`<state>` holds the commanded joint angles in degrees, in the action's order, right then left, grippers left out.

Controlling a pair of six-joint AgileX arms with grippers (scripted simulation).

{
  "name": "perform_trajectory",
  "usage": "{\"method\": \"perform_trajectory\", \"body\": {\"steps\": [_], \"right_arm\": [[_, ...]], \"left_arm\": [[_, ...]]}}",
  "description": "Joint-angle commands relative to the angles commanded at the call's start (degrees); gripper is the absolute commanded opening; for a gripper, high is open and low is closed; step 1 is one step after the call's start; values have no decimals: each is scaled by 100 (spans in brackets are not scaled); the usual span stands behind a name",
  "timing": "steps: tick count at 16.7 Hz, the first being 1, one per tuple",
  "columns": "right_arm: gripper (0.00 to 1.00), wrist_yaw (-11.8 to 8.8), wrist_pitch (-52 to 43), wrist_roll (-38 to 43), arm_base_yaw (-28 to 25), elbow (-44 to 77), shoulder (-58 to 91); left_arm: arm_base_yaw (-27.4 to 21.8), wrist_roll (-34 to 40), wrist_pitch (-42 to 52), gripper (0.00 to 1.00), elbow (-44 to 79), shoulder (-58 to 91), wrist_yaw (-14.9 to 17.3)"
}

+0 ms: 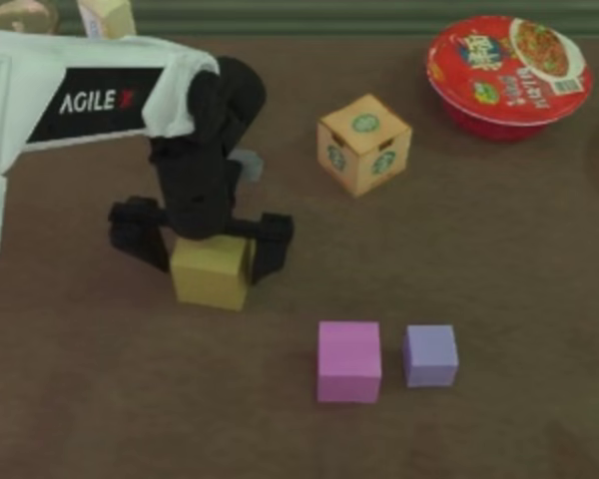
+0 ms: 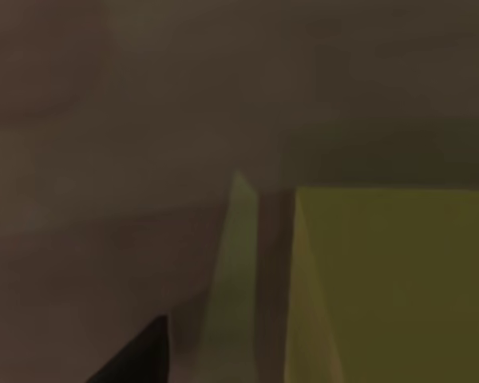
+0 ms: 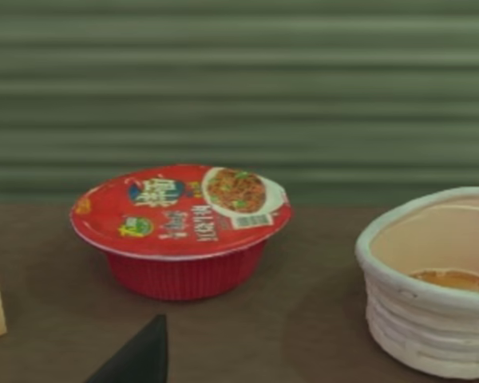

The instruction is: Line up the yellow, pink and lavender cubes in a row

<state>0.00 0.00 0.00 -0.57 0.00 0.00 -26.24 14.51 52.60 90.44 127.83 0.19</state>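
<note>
The mustard yellow cube (image 1: 212,274) sits on the table left of centre. My left gripper (image 1: 202,244) hangs right over it, open, with one black finger on each side and a small gap showing. In the left wrist view the yellow cube (image 2: 391,287) fills the near right part. The pink cube (image 1: 348,361) and the smaller lavender cube (image 1: 430,355) stand side by side to the front right, a narrow gap between them. My right arm is out of the top view. Its wrist view shows only one of its fingers (image 3: 140,359), set far to the side, with nothing held.
An orange-tan box with green logos (image 1: 364,145) stands behind the cubes. A red noodle bowl (image 1: 507,72) (image 3: 180,231) sits at the back right. A white ribbed bowl (image 3: 435,279) shows beside it in the right wrist view. Small objects (image 1: 105,15) lie at the back left edge.
</note>
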Motion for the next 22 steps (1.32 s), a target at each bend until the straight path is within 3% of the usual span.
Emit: {"method": "perform_trajectory", "body": {"steps": [12,22], "right_arm": [[100,0,0,0,0,0,0],[100,0,0,0,0,0,0]], "left_arm": [[0,0,0,2,0,0,0],[8,-9,37,0,27,-49,-10]]}}
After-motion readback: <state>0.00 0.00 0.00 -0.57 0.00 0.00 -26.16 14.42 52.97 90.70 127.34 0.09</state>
